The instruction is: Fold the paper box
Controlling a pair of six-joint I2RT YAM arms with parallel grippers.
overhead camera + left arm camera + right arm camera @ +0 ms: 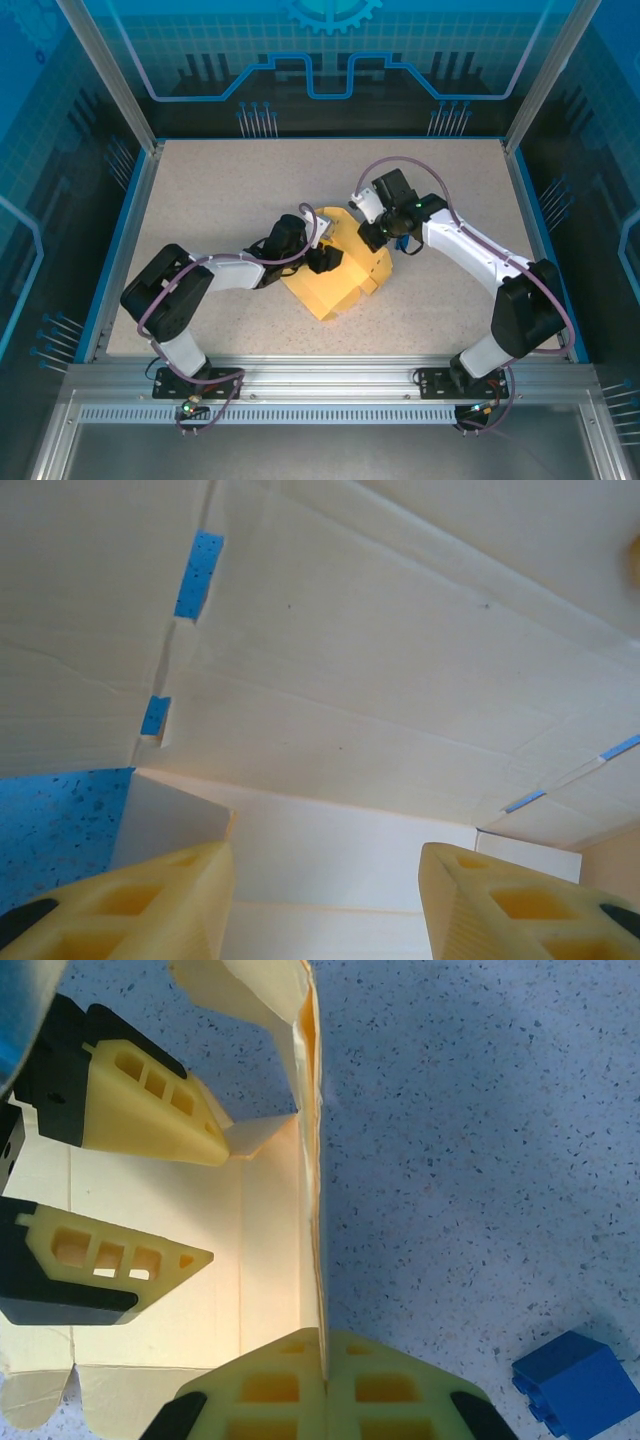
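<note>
Right wrist view: my right claw [325, 1345] is pinched closed on the upright wall of the paper box [270, 1220]. A blue block [575, 1380] lies well apart from it. Left wrist view: my left claw [325, 880] is partly open, with pale card close ahead. Overhead, the box sits mid-desk [230, 190] between both claws. The desk is speckled grey, inside a blue-walled enclosure [60, 150].
</note>
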